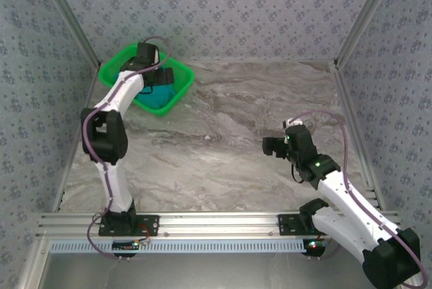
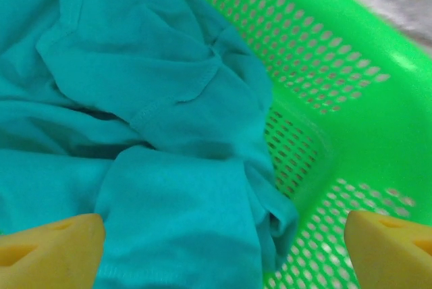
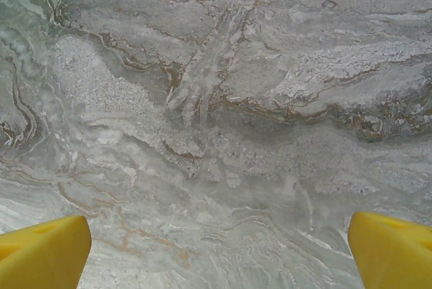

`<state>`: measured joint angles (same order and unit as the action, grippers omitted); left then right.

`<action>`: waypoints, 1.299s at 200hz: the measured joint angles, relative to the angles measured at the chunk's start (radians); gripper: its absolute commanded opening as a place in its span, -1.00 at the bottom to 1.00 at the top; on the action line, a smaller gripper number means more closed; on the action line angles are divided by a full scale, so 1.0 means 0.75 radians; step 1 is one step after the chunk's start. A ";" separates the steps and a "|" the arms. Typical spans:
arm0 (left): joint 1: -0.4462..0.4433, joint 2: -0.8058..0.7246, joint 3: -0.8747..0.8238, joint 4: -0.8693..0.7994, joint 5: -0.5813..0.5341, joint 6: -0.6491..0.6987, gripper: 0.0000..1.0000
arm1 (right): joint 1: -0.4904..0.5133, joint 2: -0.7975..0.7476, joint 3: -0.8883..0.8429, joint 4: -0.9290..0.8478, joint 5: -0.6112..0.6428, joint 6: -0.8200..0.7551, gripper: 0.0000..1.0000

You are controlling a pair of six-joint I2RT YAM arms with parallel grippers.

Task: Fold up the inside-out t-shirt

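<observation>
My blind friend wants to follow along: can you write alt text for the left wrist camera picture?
A crumpled teal t-shirt lies in a bright green mesh basket, seen close up from above. The two yellow fingertips of the left claw sit wide apart in the bottom corners, open, with the cloth between them.

Teal t-shirt [image 2: 169, 134]: crumpled in a loose heap, stitched seams showing, lying inside the green mesh basket [image 2: 378, 66] at the far-left corner of the worktop [image 1: 236, 134].
</observation>
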<state>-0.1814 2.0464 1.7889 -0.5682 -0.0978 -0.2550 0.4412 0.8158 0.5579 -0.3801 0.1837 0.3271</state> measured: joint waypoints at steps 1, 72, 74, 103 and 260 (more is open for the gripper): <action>0.000 0.007 0.004 -0.002 -0.002 -0.002 0.80 | 0.000 0.000 0.000 0.000 -0.001 -0.001 0.99; 0.008 0.345 0.245 -0.196 -0.019 -0.042 -1.00 | 0.005 -0.019 0.058 -0.086 -0.005 -0.018 0.95; 0.008 0.341 0.247 -0.196 -0.017 -0.038 -1.00 | 0.005 -0.022 0.061 -0.087 -0.005 -0.018 0.95; 0.003 0.232 0.304 -0.219 0.064 -0.021 -1.00 | 0.006 -0.057 0.085 -0.099 -0.005 -0.018 0.95; -0.746 -0.682 -0.404 0.123 0.406 0.117 0.16 | -0.068 0.022 0.165 -0.067 0.055 0.031 0.96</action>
<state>-0.7410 1.5352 1.4860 -0.4763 0.2070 -0.1673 0.3904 0.8322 0.6815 -0.4305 0.2253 0.3504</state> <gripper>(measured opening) 0.343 0.985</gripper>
